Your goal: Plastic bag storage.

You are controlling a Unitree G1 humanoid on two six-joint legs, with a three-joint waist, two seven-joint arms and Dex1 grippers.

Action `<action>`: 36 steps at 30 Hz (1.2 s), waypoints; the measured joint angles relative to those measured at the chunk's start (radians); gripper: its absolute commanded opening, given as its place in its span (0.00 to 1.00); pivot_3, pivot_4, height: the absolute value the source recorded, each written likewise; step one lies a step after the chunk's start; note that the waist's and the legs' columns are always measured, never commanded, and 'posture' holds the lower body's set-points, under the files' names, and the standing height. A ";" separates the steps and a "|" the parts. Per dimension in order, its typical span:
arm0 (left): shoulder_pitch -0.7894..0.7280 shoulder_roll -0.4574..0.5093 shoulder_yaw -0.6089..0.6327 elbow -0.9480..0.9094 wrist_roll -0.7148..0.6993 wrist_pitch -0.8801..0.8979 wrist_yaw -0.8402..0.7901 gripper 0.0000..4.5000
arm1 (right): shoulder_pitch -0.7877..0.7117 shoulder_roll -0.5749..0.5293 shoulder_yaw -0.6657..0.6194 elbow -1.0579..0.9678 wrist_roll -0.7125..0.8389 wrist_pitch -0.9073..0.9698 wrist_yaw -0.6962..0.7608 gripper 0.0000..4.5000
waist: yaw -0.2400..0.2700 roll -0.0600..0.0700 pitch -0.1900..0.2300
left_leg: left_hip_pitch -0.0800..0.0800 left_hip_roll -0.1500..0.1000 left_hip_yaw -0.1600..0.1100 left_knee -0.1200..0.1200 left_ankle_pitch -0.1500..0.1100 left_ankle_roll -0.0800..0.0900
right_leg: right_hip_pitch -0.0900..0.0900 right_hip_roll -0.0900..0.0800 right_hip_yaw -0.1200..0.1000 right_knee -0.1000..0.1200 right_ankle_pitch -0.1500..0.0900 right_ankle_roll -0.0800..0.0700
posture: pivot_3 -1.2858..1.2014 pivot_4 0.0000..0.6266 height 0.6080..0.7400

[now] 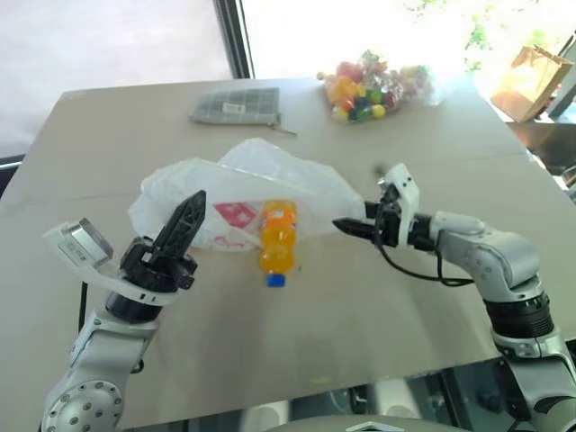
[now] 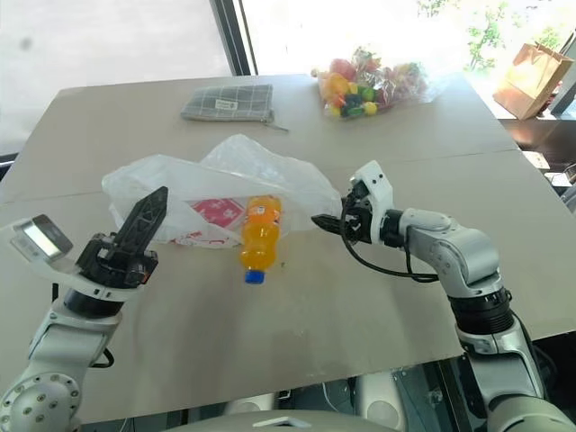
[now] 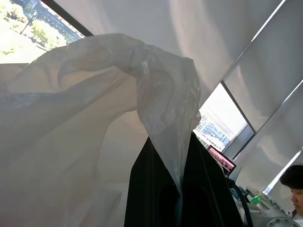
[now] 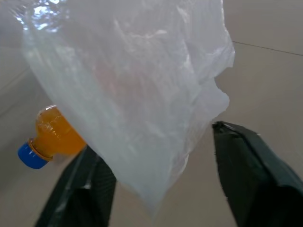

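Note:
The plastic bag (image 1: pixel 261 175), thin crinkly white with a red square print, lies crumpled mid-table. An orange bottle (image 1: pixel 278 236) with a blue cap lies at its near edge, the far half overlapping the film; I cannot tell if it is inside. My left gripper (image 1: pixel 191 207) is shut on the bag's left side. In the left wrist view the film is pinched between the black fingers (image 3: pixel 147 198). My right gripper (image 4: pixel 154 139) is at the bag's right edge. Its fingers (image 4: pixel 246 175) stand apart, open, with a hanging corner of film between them.
A clear bag of colourful toy fruit and vegetables and a grey checked pouch (image 1: pixel 236 105) lie at the table's far side. A brown paper bag (image 1: pixel 531 76) stands on a raised surface beyond the far right corner. A person (image 3: pixel 293 187) shows in the left wrist view.

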 measured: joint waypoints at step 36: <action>-0.565 0.247 0.215 0.407 -0.280 0.097 0.113 0.00 | -0.415 -0.085 -0.410 0.391 0.426 0.011 0.078 0.00 | 0.005 -0.002 0.002 | -0.001 0.000 -0.001 0.000 0.000 0.000 | 0.000 0.000 -0.001 0.000 0.000 0.000 | 0.52 0.24 1.00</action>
